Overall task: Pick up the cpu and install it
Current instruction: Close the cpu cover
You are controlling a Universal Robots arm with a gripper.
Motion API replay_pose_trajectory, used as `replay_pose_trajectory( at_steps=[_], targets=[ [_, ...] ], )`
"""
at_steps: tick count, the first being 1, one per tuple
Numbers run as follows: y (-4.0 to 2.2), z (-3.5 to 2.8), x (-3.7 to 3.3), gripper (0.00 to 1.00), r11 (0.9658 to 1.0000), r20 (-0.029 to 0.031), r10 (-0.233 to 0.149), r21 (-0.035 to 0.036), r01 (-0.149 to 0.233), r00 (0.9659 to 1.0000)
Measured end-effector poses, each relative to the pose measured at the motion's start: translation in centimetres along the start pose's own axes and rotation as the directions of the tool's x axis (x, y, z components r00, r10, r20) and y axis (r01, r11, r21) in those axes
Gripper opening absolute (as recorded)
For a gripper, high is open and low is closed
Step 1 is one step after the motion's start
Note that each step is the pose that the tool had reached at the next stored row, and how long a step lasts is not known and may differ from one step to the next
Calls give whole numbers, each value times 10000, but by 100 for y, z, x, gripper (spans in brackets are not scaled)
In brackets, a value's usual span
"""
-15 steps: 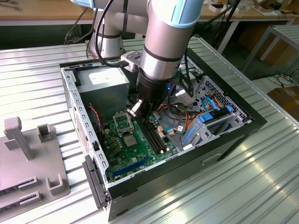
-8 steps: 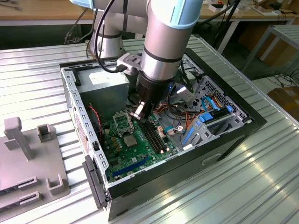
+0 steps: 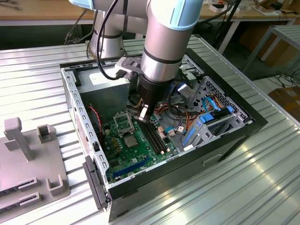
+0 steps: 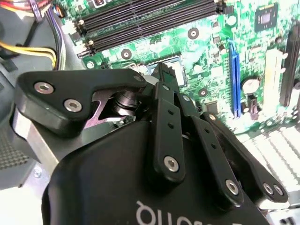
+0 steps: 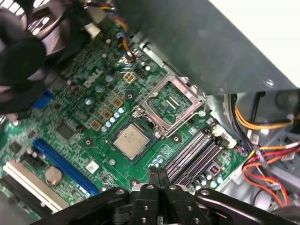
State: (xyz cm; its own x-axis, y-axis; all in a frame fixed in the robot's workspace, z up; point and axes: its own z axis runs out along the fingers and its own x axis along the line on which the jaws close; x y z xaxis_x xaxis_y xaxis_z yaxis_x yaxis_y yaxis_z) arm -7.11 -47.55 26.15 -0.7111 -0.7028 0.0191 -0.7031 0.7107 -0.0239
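The cpu (image 5: 131,141) is a small silver-grey square lying flat in its socket on the green motherboard (image 5: 93,101). The hinged silver socket frame (image 5: 171,101) stands open beside it. In the exterior view the cpu (image 3: 130,140) sits inside the open computer case, just below the frame (image 3: 122,121). My gripper (image 5: 158,172) hangs above the board between the cpu and the black memory slots (image 5: 194,152), its two black fingers pressed together with nothing between them. From the exterior view the gripper (image 3: 143,115) is a little above and to the right of the cpu.
Black case walls (image 3: 211,145) ring the board. Yellow, red and orange cables (image 5: 262,159) bundle beside the memory slots. A black fan (image 5: 23,51) and a blue slot (image 5: 65,161) flank the socket. A grey fixture (image 3: 28,159) stands on the table at the exterior view's left.
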Motion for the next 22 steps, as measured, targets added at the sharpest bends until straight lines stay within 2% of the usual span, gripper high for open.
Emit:
replay_pose_trajectory(
  at_steps=[2, 4, 7, 8, 13, 16, 19, 22],
  targets=[
    [0, 3, 0, 11, 9993, 8, -370, 7, 370, 9993],
    [-3, 6, -4, 11, 9972, 18, -741, 14, 741, 9972],
    [-19, 10, -26, 11, 9959, 44, -906, -1, 906, 9959],
    [-23, 11, -35, 11, 9956, 69, -934, -22, 934, 9956],
    [-19, 23, -75, 11, 9943, 376, -1023, -272, 1034, 9940],
    [-16, 32, -83, 11, 9922, 447, -1189, -323, 1204, 9919],
    [-11, 37, -93, 11, 9900, 483, -1348, -345, 1366, 9897],
    [-24, 41, -122, 11, 9892, 505, -1399, -359, 1418, 9889]
  ],
)
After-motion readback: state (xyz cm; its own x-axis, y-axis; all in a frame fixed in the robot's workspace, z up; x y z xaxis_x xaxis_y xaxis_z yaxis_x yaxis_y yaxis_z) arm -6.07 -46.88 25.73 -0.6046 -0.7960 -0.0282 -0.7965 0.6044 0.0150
